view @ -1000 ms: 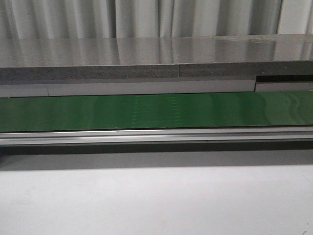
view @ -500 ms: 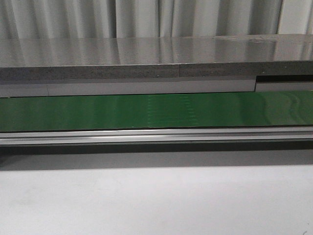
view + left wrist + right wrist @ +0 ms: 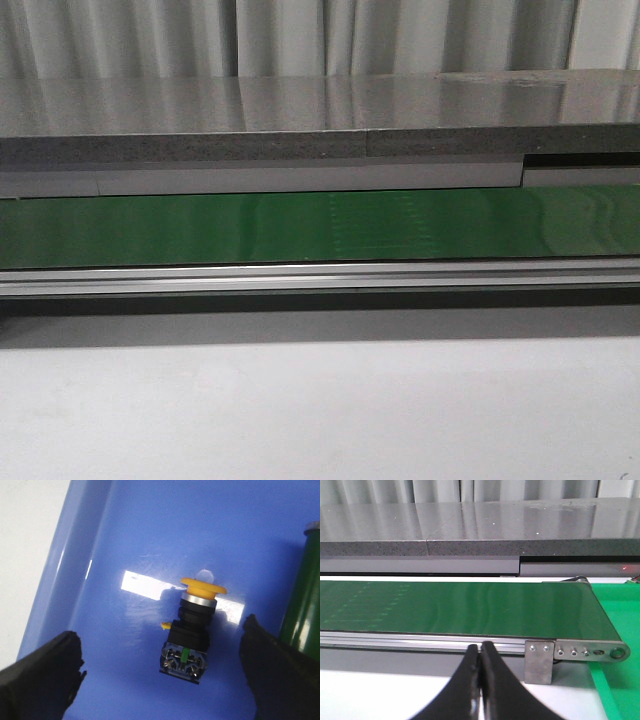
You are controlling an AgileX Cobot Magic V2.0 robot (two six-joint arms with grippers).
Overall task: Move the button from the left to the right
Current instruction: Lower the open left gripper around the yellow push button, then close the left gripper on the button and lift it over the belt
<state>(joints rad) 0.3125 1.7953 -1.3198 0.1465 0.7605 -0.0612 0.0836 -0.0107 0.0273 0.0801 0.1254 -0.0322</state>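
On the blue tray (image 3: 125, 540), the button (image 3: 192, 630) lies on its side, yellow cap pointing to 12 o'clock, untouched between the left fingers (image 3: 42, 672), which are spread wide and empty. Right fingers (image 3: 492, 685) are pressed together, empty, facing the green belt (image 3: 470, 607) over the white tabletop (image 3: 380, 695).

I see the button (image 3: 193, 630) only in my left wrist view. It is a small push-button with a round yellow-orange mushroom cap, a silver collar under the cap, and a black boxy body ending in a block with metal terminals and a small green mark. A small yellow tab sticks out from the side of the body. It lies on its side on a blue tray (image 3: 90, 560), between the spread fingers of my left claw (image 3: 165, 680), touching neither finger, its cap pointing away from the claw.
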